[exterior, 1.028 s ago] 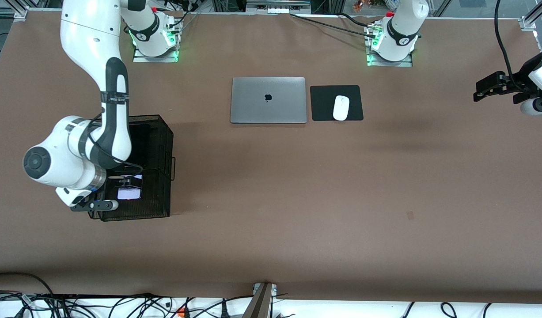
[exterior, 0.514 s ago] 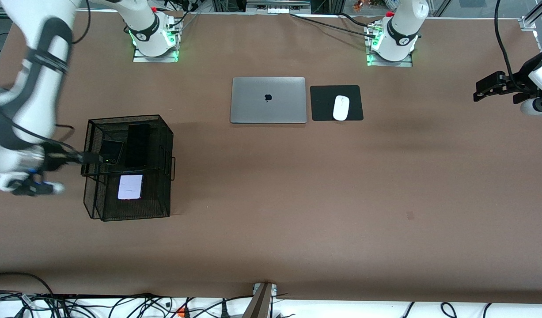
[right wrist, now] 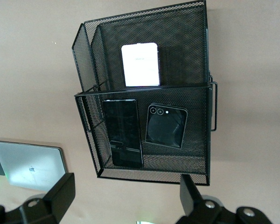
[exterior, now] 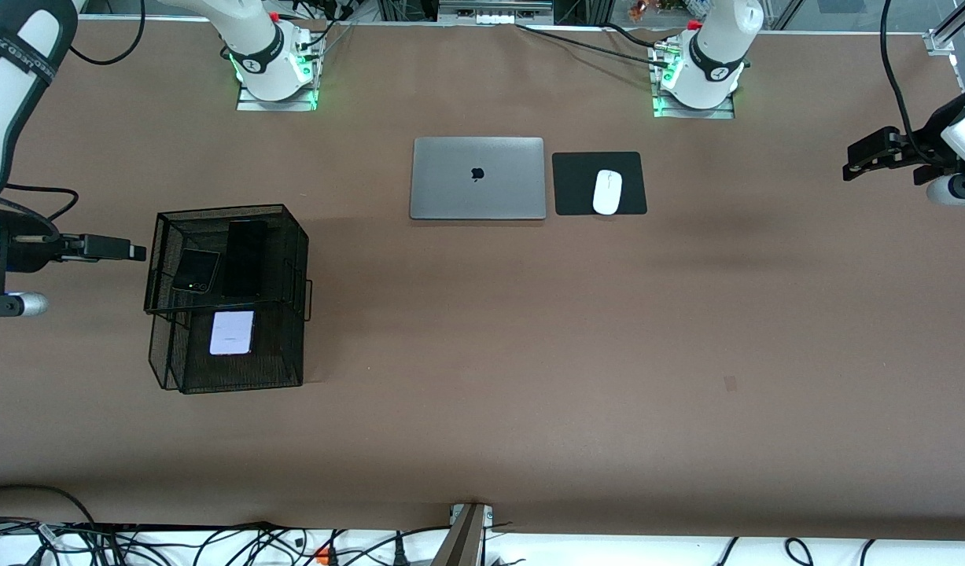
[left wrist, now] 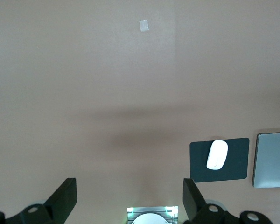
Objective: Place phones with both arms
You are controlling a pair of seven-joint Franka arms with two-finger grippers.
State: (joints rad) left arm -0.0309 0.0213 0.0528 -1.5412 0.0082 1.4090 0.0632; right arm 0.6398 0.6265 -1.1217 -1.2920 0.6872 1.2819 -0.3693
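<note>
A black mesh basket [exterior: 281,369] stands toward the right arm's end of the table. Its upper tier holds a small squarish black folded phone [exterior: 197,270] [right wrist: 165,125] beside a long slim black phone [exterior: 245,258] [right wrist: 123,132]. The lower tier, nearer the front camera, holds a pale lilac-white phone [exterior: 232,332] [right wrist: 140,64]. My right gripper [exterior: 132,251] [right wrist: 125,193] hangs open and empty over bare table just outside the basket, at the right arm's end. My left gripper [exterior: 853,165] [left wrist: 129,198] waits open and empty over the table at the left arm's end.
A closed grey laptop [exterior: 477,178] lies mid-table, close to the bases. Beside it, toward the left arm's end, a white mouse [exterior: 607,192] rests on a black pad [exterior: 576,169]. Cables run along the table's edge closest to the front camera.
My right arm has pulled up and away from over the basket toward its end of the table, uncovering all three phones. The left arm has not moved.
</note>
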